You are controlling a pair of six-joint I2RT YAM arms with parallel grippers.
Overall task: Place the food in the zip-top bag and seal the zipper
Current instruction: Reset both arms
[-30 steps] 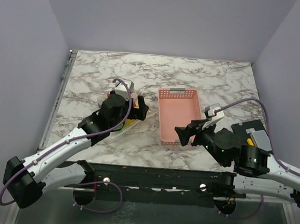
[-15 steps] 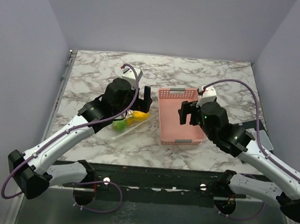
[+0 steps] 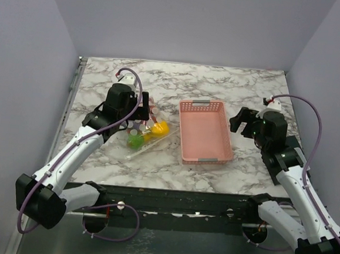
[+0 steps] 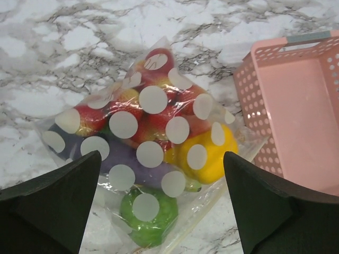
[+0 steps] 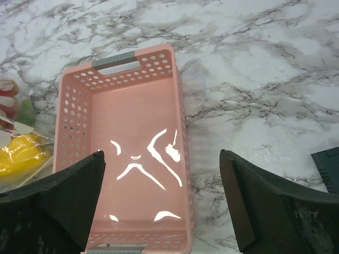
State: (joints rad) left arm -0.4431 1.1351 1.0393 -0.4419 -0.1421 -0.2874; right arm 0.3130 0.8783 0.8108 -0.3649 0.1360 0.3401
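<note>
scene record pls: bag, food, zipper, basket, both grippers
zip-top bag: lying on marble table, left of pink basket
food: inside the bag: red pieces, yellow fruit, green fruit, purple eggplant
zipper: strip along the bag's near-right edge; sealed or not, cannot tell
pink basket: empty
left gripper: open, above the bag, holding nothing
right gripper: open, up by the basket's right side, holding nothing

My left arm (image 3: 74, 149) reaches forward from its base, elbow bent, wrist tipped down. My left hand (image 3: 141, 108) hangs with its fingers spread wide, gripping nothing. My right arm (image 3: 298, 184) rises on the right side, and my right hand (image 3: 240, 123) points leftward, its fingers wide apart too, empty.
</note>
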